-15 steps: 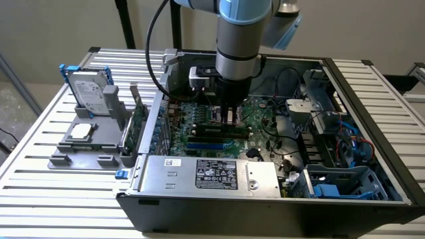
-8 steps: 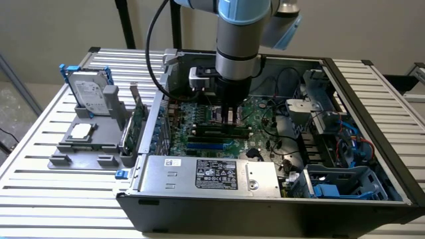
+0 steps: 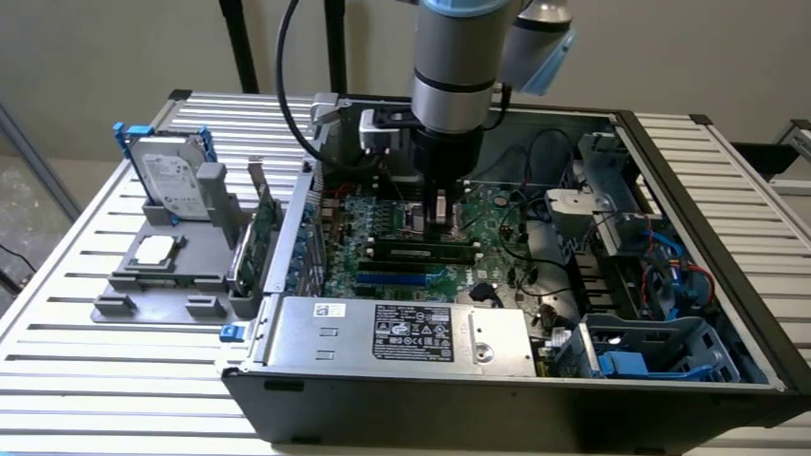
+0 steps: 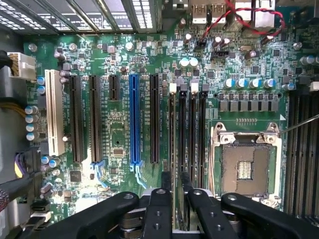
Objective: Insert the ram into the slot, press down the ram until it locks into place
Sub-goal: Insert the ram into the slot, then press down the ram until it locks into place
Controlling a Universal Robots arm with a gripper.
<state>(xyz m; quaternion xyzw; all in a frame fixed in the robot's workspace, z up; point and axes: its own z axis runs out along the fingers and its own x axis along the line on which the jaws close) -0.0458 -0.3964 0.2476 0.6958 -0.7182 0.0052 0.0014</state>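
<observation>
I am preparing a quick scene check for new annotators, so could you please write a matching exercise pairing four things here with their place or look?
Things:
1. hard drive
2. memory slots
3. processor socket
4. gripper

Place or look:
A. square and silver
B. over the motherboard, inside the case
C. on the grey holder, outside the case
D. long, black, parallel

Pairs: 1-C, 2-D, 3-A, 4-B

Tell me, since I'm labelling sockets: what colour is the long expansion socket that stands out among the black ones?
Blue, clearest in the wrist view.
</observation>
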